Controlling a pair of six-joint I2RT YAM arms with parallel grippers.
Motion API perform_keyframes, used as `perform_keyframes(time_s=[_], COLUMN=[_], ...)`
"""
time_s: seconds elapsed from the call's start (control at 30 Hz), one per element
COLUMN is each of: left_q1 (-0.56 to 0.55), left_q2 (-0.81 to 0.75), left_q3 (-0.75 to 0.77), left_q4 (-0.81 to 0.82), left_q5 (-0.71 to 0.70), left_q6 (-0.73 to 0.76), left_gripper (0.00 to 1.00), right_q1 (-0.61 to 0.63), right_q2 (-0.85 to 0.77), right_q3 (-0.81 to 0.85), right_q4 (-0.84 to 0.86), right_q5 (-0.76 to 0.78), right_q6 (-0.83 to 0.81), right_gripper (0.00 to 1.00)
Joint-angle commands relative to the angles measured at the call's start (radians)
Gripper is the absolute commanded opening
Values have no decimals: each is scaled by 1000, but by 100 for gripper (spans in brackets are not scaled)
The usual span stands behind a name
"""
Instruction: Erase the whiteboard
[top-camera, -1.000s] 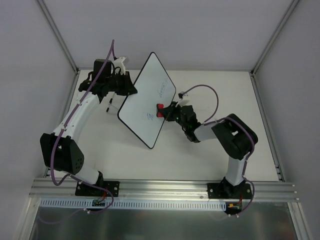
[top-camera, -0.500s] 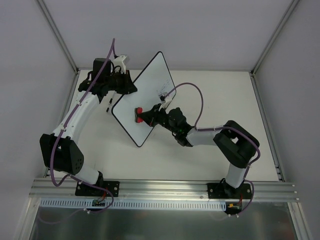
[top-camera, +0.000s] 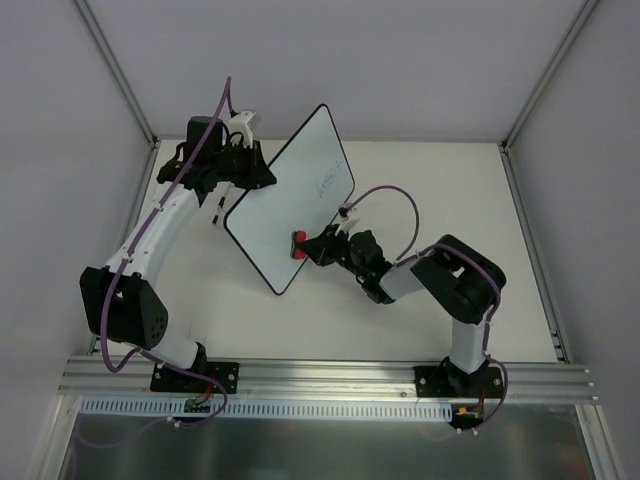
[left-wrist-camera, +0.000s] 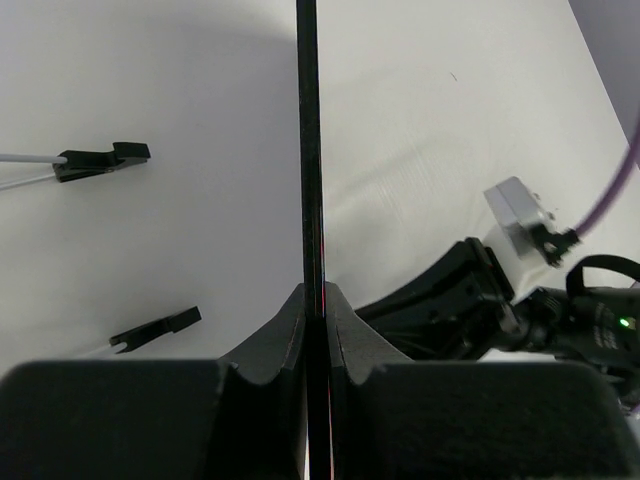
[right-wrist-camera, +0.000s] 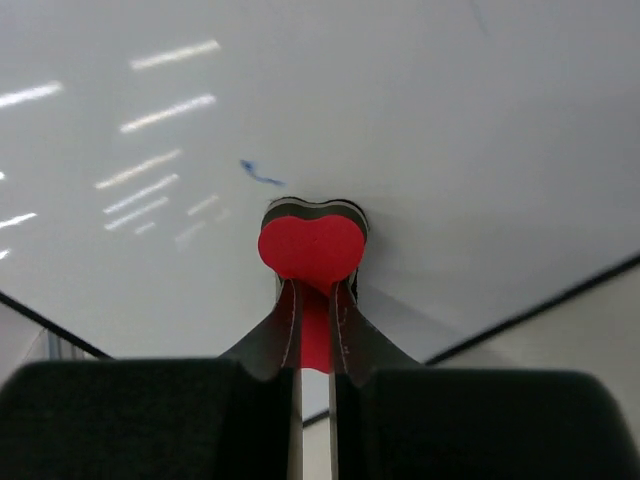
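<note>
- Since half a second ago, the right gripper (top-camera: 300, 245) has slid its red eraser (top-camera: 297, 244) back across the whiteboard (top-camera: 285, 200), from nearer the board's left edge toward its near, lower edge; the board itself has not shifted.
- Right gripper (right-wrist-camera: 313, 300): the fingers are pinched narrowly on the red eraser (right-wrist-camera: 312, 250), whose dark felt side presses flat against the whiteboard (right-wrist-camera: 420, 110).
- Just beyond the eraser, a small blue mark (right-wrist-camera: 262, 176) sits on the board's surface.
- More faint blue handwriting (top-camera: 327, 183) lies toward the board's far right edge, well apart from the eraser.
- Left gripper (left-wrist-camera: 315, 300): clamped tight on the whiteboard's thin black rim (left-wrist-camera: 308, 150), holding the board tilted up off the table (top-camera: 480, 200) by its left edge.
- The right arm's wrist and its purple cable (top-camera: 395, 195) stand just off the board's right edge.
- Two small black pieces (left-wrist-camera: 100, 160) with pale stems show left of the board's rim; whether they belong to the board, I cannot tell.
</note>
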Motion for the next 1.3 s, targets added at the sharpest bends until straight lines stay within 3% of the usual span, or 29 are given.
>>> perform_keyframes(time_s=[0.0, 0.3, 0.97, 1.27], left_q1=[-56, -56, -56, -55], left_q2=[6, 4, 3, -13], left_q3=[-25, -28, -48, -60], left_q4=[-81, -84, -90, -96], left_q5=[140, 147, 172, 172], left_q6=[15, 20, 16, 24], left_gripper=[0, 0, 0, 0], right_q1=[-29, -50, 3, 15], right_q2=[65, 76, -77, -60], right_q3=[-38, 19, 300, 261], right_q4=[-49, -49, -112, -108], right_q5=[68, 19, -31, -21], right_q6=[9, -17, -41, -12], right_gripper=[0, 0, 0, 0])
